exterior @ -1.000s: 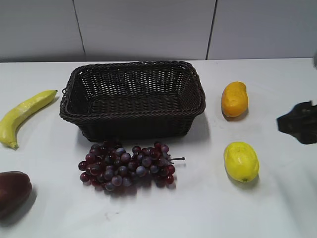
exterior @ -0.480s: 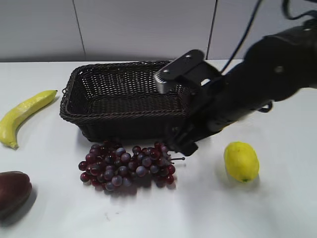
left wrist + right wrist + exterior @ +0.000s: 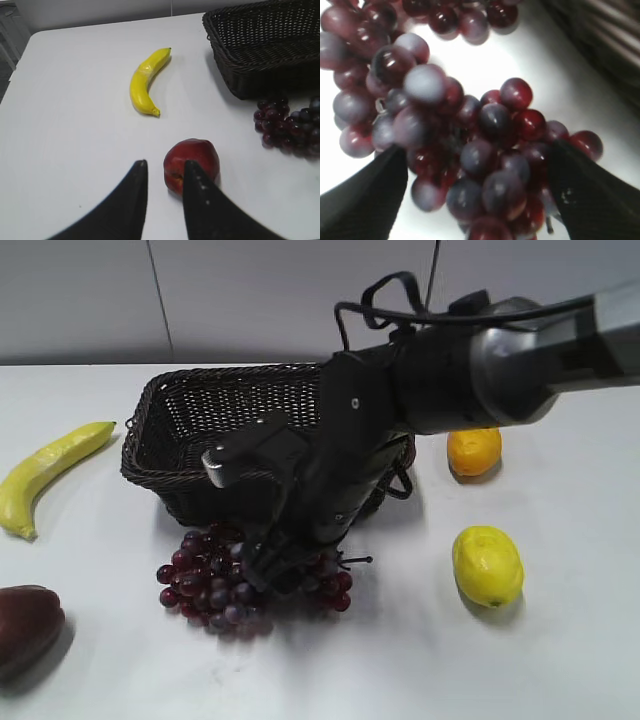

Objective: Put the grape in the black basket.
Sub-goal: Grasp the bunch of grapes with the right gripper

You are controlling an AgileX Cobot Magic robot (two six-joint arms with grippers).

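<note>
The grape bunch (image 3: 200, 585) lies on the white table just in front of the black basket (image 3: 150, 475), which looks to hold nothing. My right gripper (image 3: 272, 565) is down on the bunch's right half. In the right wrist view the grape bunch (image 3: 485, 150) fills the frame, and my right gripper (image 3: 477, 150) is open with one finger on each side of it. The fingers (image 3: 370, 195) are not closed on the grapes. My left gripper (image 3: 165, 165) is open and holds nothing; it is out of the exterior view. The grapes (image 3: 287, 127) and the basket (image 3: 260, 50) show at its right.
A banana (image 3: 50, 470) lies at the left and a dark maroon fruit (image 3: 25, 625) at the front left, just past the left gripper's right finger (image 3: 200, 200). A yellow lemon-like fruit (image 3: 487, 565) and an orange fruit (image 3: 470, 452) lie to the right of the basket.
My right arm has swung in from the right edge, crossed in front of the basket and come down onto the grape bunch. The fruits and basket have not moved.
</note>
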